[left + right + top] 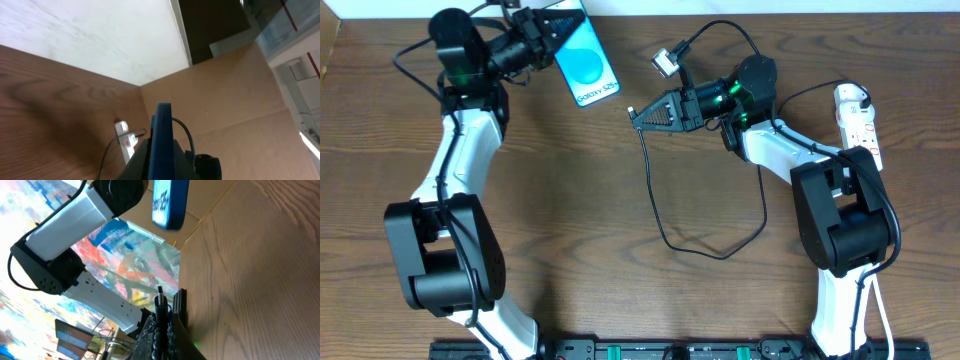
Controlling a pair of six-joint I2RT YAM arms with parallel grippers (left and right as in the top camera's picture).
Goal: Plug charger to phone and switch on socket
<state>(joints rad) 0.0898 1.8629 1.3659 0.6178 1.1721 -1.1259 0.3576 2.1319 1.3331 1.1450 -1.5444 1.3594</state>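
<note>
**Overhead.** Left gripper (558, 38) at far left is clamped on the phone (586, 60). The screen faces up and the free end, with the lettering, angles toward the near right. The right gripper (642, 112) sits just beside that end, apart from it, pinched on the tip end of the charger (650, 185). The black cable drops toward the near side, loops on the table (570, 200) and runs back up under the right arm. The socket (855, 120) lies at the far right edge, well apart from both tools. Switch state: cannot tell.

**Left wrist.** Phone seen edge-on, upright between the jaws, which are narrow around it. The socket shows beyond it, with a dark lead running to it.

**Right wrist.** The plug tip (160, 300) stands out from between the closed fingers (150, 330) and points up toward the phone's end. There is a clear gap, and the tip looks offset to one side of the phone.

**Judgement.** The step in hand is mating tip to port, not yet made. To do it well:
- Square the tip's axis with the phone's long axis before closing the gap.
- Advance slowly and straight.
- Have the left arm hold the phone rigid against the push.
- Keep slack in the cable so it does not drag the tip off line.
</note>
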